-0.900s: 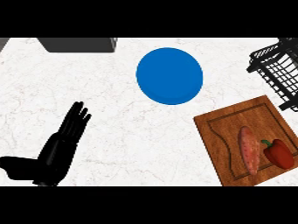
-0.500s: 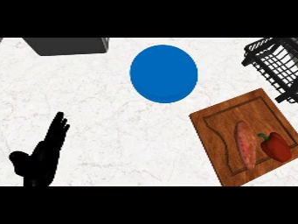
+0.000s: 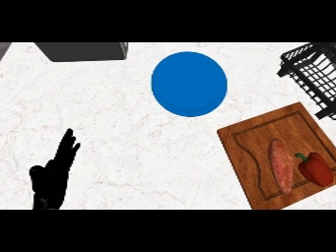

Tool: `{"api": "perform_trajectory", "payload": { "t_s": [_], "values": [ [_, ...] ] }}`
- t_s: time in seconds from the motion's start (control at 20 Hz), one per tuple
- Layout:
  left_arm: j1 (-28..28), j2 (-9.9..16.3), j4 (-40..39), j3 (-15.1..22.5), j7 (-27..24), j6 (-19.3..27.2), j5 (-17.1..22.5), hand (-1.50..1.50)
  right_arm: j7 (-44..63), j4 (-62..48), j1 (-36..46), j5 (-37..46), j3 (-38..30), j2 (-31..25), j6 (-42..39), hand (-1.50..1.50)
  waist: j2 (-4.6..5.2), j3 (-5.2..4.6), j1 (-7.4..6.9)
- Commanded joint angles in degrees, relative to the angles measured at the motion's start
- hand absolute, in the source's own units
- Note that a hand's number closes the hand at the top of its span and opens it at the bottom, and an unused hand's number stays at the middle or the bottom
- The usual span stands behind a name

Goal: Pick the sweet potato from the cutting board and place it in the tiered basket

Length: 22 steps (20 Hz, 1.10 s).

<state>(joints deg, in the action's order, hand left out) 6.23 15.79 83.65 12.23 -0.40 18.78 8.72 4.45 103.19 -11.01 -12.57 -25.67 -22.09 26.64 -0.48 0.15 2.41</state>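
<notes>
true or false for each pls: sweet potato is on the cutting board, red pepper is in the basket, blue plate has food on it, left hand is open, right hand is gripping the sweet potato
1. The sweet potato lies on the cutting board. True.
2. The red pepper is in the tiered basket. False: it lies on the board, right of the sweet potato.
3. The blue plate has food on it. False: nothing lies on it.
4. The left hand is open. True.
5. The right hand grips the sweet potato. False: no right hand shows.
</notes>
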Motion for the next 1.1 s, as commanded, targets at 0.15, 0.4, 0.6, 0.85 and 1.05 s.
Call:
{"api": "perform_trajectory", "payload": {
  "t_s": [0.15, 0.4, 0.6, 0.85, 1.05],
  "values": [
    [-1.58, -1.22, -4.02, 0.03, 0.48, 0.50, -0.90, 0.00, 18.64, 13.04, -13.73, 2.13, 6.07, -8.51, -9.58, -1.50, 0.48, -0.46, -0.37],
    [-0.17, -2.00, -2.28, 1.47, 0.13, 0.94, -1.76, 0.00, 30.41, 20.58, -20.20, 8.99, 9.47, -19.47, -15.84, -1.50, 0.64, -0.58, -1.32],
    [-1.90, -1.73, -2.63, 1.92, 2.39, 1.02, -2.73, 0.00, 44.45, 27.89, -20.37, 14.41, 11.63, -25.18, -16.91, -1.50, 0.76, -0.49, -2.17],
    [-4.05, -2.60, -4.59, 0.99, 1.48, -0.37, -2.26, 0.00, 62.17, 30.64, -11.26, 21.99, 15.79, -28.65, -16.30, -1.50, 0.83, -0.30, -3.30],
    [-2.87, -4.72, -5.16, 2.77, -0.39, 0.77, -4.23, 0.00, 65.62, 27.79, -6.39, 33.50, 28.33, -24.66, -14.70, -1.50, 0.87, -0.24, -3.77]
  ]
}}
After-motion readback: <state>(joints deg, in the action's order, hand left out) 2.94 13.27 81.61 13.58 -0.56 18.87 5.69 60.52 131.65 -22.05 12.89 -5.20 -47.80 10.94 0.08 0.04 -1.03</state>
